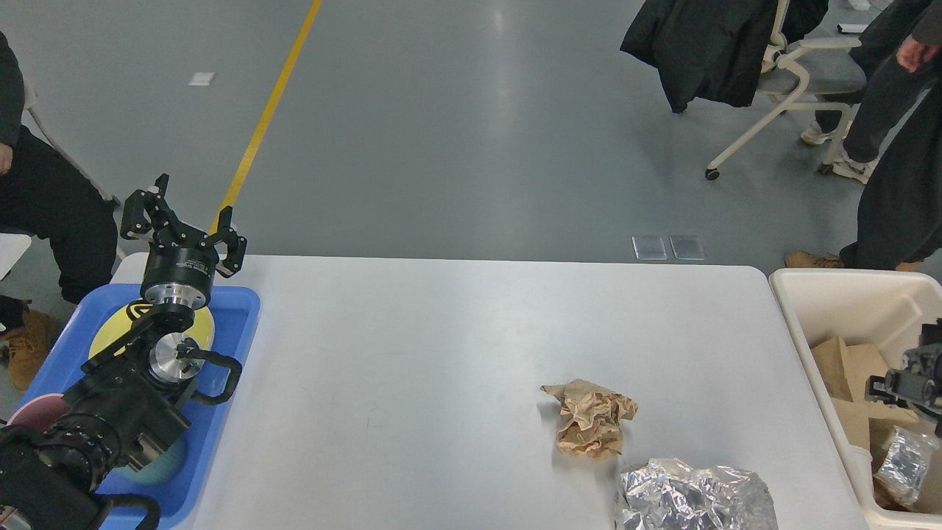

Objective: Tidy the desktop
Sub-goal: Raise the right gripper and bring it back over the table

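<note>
Spanning most of the view, the white worktop (441,353) is carrying a crumpled wad of brown paper (590,418) right of centre, with a crinkled sheet of silver foil (695,495) lying just beside it at the near edge. The left end effector (182,218) is hanging above the far end of the blue tray (239,324) on the worktop's left side, fingers spread apart and gripping nothing. A yellow plate (110,335) is sitting in the tray, partly hidden by the arm (a pinkish disc and a teal item are peeking out nearer the view's edge). The right end effector (909,379) is hovering over the cream bin (809,309) standing off the worktop's right end; it is showing dark and cut by the frame, so I cannot tell whether its fingers are parted. Brown cardboard scraps (846,368) and a foil packet (901,456) are lying inside the bin
</note>
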### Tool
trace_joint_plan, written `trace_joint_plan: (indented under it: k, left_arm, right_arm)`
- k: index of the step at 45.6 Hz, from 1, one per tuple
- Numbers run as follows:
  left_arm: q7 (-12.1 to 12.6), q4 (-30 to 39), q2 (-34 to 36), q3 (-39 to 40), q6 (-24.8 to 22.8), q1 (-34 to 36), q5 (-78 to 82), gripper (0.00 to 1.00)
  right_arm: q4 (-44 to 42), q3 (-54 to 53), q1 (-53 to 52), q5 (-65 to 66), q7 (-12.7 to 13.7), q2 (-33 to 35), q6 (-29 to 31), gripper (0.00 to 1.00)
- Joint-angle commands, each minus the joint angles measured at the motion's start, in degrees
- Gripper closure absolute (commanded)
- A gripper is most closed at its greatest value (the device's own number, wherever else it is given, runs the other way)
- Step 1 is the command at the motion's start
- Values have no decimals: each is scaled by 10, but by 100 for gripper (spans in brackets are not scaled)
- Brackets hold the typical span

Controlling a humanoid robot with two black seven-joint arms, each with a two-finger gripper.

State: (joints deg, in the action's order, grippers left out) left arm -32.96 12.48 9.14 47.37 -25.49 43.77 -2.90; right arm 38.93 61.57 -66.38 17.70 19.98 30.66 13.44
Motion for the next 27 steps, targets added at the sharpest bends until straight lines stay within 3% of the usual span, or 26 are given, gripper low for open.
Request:
trace_joint_plan:
  k: [1, 8, 15, 20, 27]
  left_arm:
    - [0, 0, 0, 0, 0, 0, 0, 4]
    - [0, 0, 0, 0, 0, 0, 0, 4]
    - [0, 0, 0, 0, 0, 0, 0, 4]
    - [0, 0, 0, 0, 0, 0, 0, 4]
    - [0, 0, 0, 0, 0, 0, 0, 4]
  right_arm:
    - [58, 27, -141, 2, 1, 32, 111, 0]
    - [68, 39, -296, 1, 1, 10, 277, 0]
    - [82, 32, -410, -2, 0, -70, 412, 0]
    - [120, 22, -480, -5, 1, -132, 416, 0]
    - [202, -21, -524, -5, -1, -164, 416, 0]
